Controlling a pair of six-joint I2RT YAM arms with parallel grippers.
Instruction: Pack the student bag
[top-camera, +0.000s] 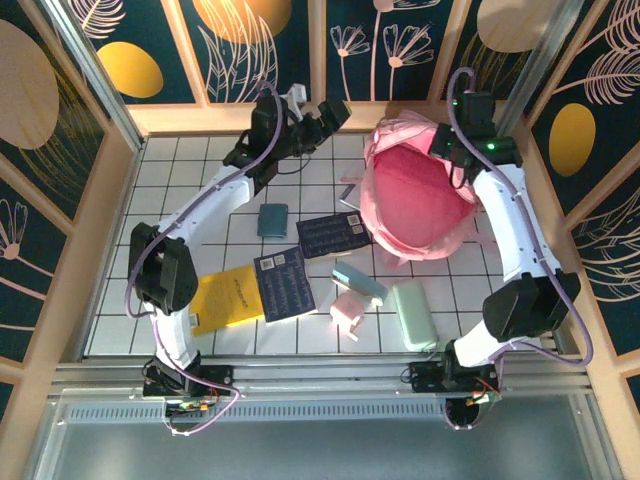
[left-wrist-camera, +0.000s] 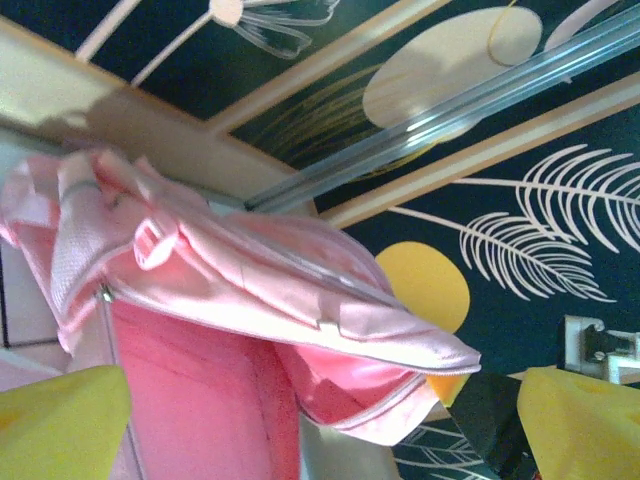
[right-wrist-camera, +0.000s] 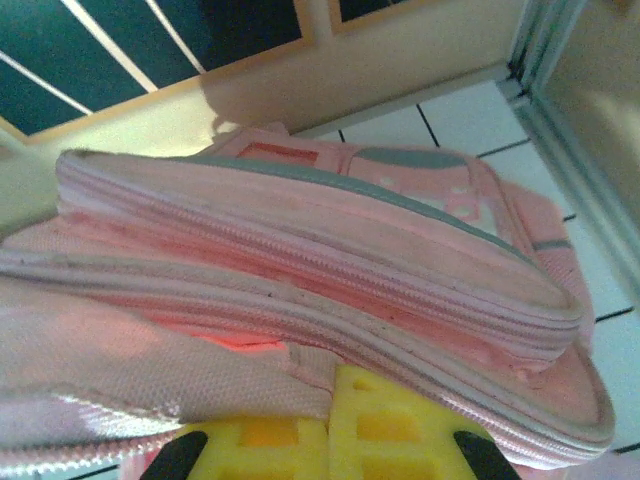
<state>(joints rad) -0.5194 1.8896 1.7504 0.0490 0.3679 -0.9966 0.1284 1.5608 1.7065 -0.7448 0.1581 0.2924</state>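
You're at the holding-open step: the student bag (top-camera: 415, 200) lies at the far right of the surface (top-camera: 180, 190), mouth gaping. Your right hand (right-wrist-camera: 330, 440) is clamped on its rim. Your left hand (left-wrist-camera: 320, 430) is spread wide and empty (just beside the bag). Next, it should fetch a book (top-camera: 285, 285).

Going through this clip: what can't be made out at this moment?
- Right hand grip: right wrist view, its tips are partly covered by bag fabric. It is shut, but whether it pinches fabric is unclear.
- Bag's far-right rim: top view, hidden by the right arm.
- Print on the dark booklet: top view, too small.
- Yellow book: top view, one edge under that booklet.
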